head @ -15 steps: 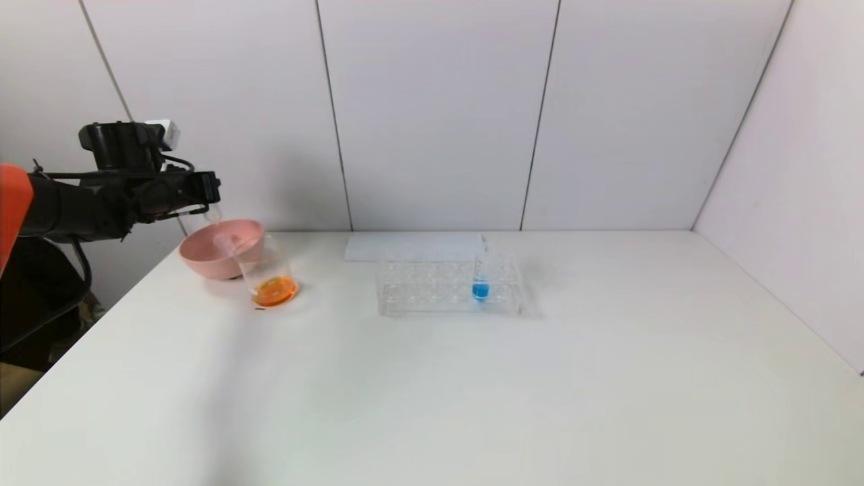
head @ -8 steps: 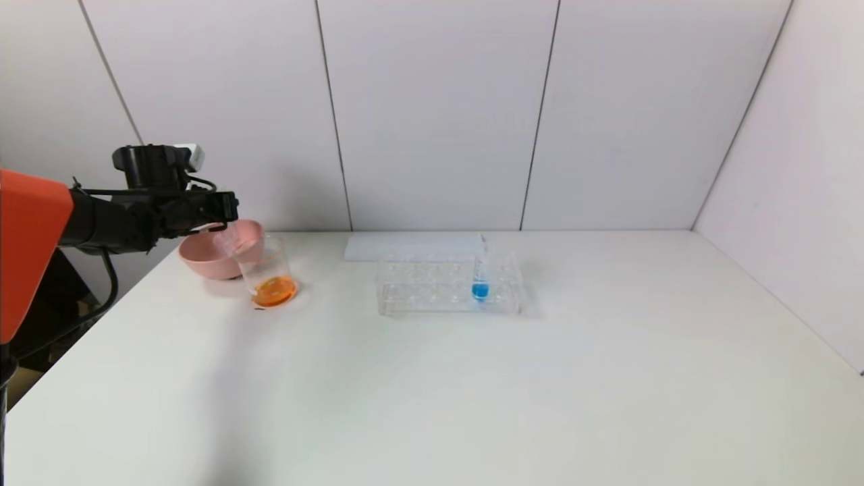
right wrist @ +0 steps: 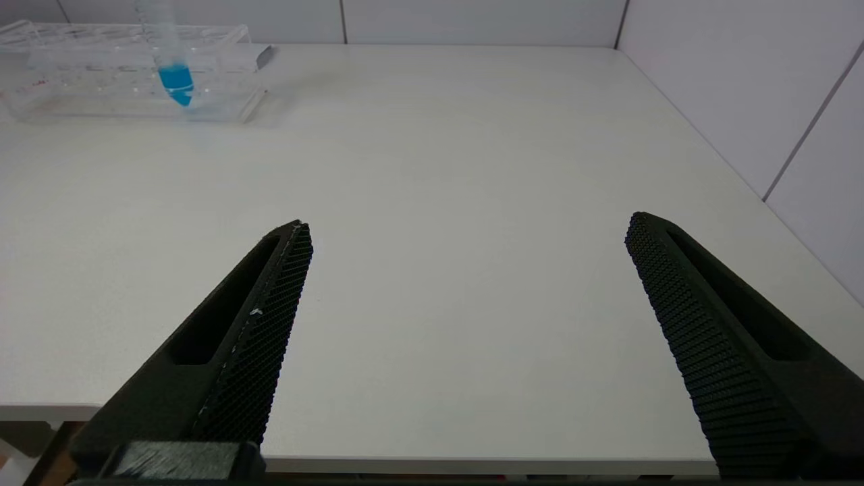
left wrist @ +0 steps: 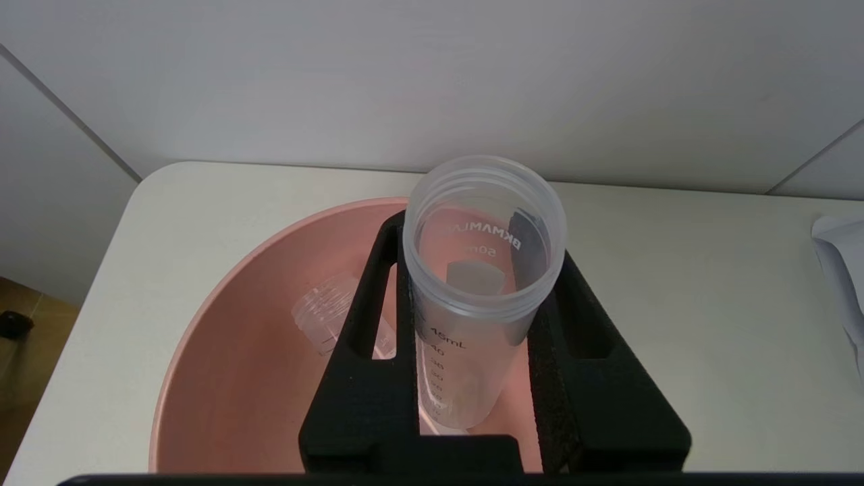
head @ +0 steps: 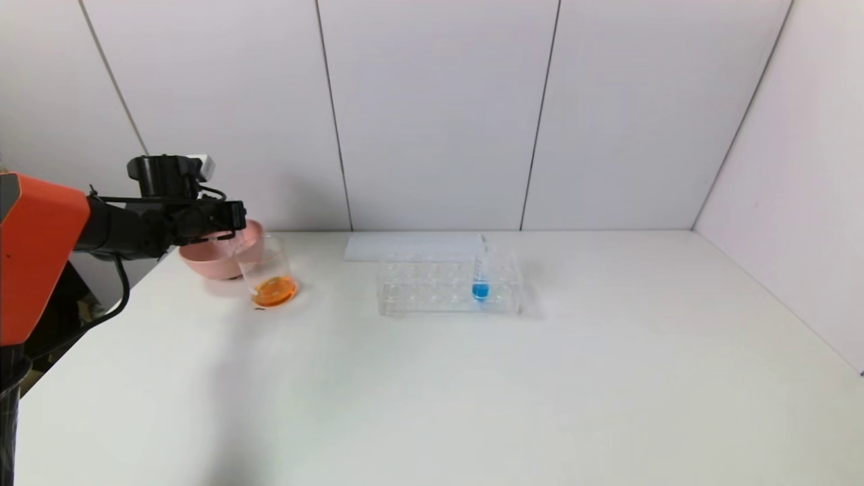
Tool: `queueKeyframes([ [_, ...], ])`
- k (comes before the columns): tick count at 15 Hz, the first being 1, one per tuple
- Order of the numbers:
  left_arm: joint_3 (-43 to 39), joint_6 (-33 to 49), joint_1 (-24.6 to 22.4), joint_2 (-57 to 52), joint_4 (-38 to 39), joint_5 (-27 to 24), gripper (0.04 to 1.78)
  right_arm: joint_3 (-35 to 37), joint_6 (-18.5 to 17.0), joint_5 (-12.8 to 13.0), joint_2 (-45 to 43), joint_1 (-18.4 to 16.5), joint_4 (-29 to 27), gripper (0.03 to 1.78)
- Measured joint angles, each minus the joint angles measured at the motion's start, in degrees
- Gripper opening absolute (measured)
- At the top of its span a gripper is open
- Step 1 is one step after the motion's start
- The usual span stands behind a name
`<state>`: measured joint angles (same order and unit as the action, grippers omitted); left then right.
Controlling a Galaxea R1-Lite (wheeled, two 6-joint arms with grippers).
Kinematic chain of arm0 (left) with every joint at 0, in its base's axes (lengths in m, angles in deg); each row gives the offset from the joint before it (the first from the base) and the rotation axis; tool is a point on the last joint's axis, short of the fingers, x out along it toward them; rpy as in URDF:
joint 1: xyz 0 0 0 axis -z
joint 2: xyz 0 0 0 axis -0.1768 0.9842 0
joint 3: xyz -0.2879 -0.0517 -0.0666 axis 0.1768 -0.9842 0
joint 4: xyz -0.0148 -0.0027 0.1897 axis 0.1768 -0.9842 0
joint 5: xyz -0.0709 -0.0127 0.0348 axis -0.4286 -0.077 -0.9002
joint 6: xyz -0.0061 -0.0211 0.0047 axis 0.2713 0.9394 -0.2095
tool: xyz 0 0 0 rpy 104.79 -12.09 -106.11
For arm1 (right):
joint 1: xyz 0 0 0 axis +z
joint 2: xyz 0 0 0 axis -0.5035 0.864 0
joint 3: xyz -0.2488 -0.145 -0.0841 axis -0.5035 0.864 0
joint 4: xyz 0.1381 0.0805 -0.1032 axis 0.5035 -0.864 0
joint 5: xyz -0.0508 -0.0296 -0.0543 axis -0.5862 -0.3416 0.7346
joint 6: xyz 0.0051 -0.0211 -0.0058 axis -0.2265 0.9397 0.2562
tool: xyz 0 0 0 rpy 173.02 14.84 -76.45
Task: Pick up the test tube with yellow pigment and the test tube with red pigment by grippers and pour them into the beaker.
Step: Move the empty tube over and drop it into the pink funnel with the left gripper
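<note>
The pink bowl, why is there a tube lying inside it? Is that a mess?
Not a spill. An empty clear tube lies on its side in the pink bowl, likely dropped there after pouring. The left gripper holds a second empty tube above the bowl. The beaker stands upright with orange liquid in it, and nothing looks spilled on the table.

left arm: orange shell, black wrist, white box on top, loose black cable; gripper fingers black, mesh-textured, slotted.

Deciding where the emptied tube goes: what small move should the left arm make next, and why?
Probably open and let go: the left gripper holds an empty tube above the pink bowl, where another empty tube already lies; the beaker holds orange liquid.
</note>
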<state>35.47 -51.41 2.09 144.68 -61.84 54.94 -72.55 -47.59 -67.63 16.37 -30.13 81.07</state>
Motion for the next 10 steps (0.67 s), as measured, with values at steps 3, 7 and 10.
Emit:
queueKeyframes([
  [3,0.0,-0.2,-0.2,0.3,-0.1,0.0,0.49,0.0,0.0,0.0,0.0,0.0,0.0,1.7],
  [7,0.4,-0.2,-0.2,0.3,-0.3,0.1,0.77,0.0,0.0,0.1,0.0,0.0,0.0,1.7],
  [10,0.4,-0.2,-0.3,0.3,-0.2,0.1,1.26,0.0,0.0,0.0,0.0,0.0,0.0,1.7],
])
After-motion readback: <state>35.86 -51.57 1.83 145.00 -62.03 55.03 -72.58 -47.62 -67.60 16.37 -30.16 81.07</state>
